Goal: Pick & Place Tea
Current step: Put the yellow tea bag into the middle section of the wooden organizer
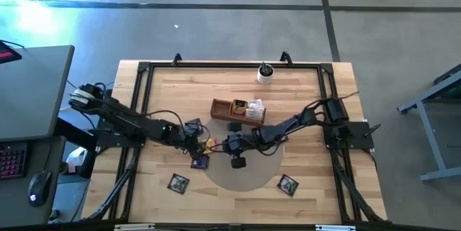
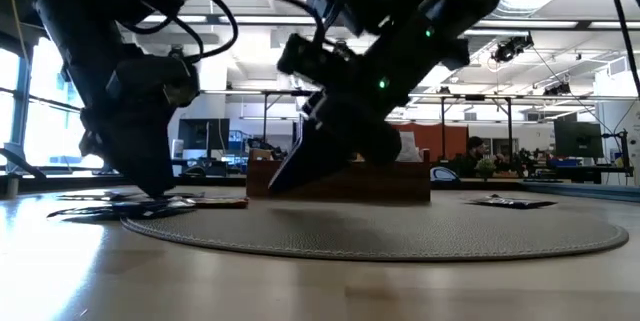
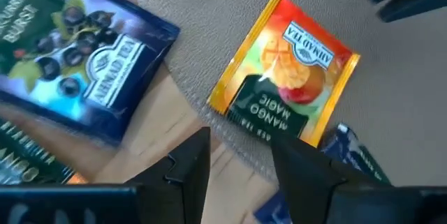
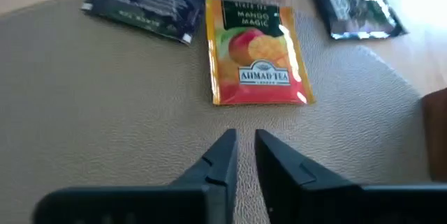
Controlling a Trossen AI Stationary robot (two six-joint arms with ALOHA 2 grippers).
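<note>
- Near the middle of the light wooden desk lies a round grey woven mat, and both grippers meet over the mat's left part.
- On the mat's edge lies a flat orange mango tea sachet, print upward, with nothing holding it; the left wrist view shows it too, just inside the mat's border.
- The left gripper hangs just beside one end of the orange sachet, its two dark fingers parted with a clear gap and nothing between them.
- The right gripper stands low over the mat near the opposite end of the same sachet; its fingers are almost together, with only a thin gap, and they grip nothing.
- A dark blue sachet with a berry print lies on the bare wood just beside the mat, close to the left gripper.
- Another dark blue sachet lies partly on the mat, next to the orange one.
- A dark sachet with a green print lies on the wood on the orange sachet's other side.
- Toward the front edge of the desk lie two more dark sachets, one left of the mat and one at the mat's right border.
- Behind the mat stands a brown wooden box with sachets inside.
- At the far edge of the desk stands a small white cup with a plant.
</note>
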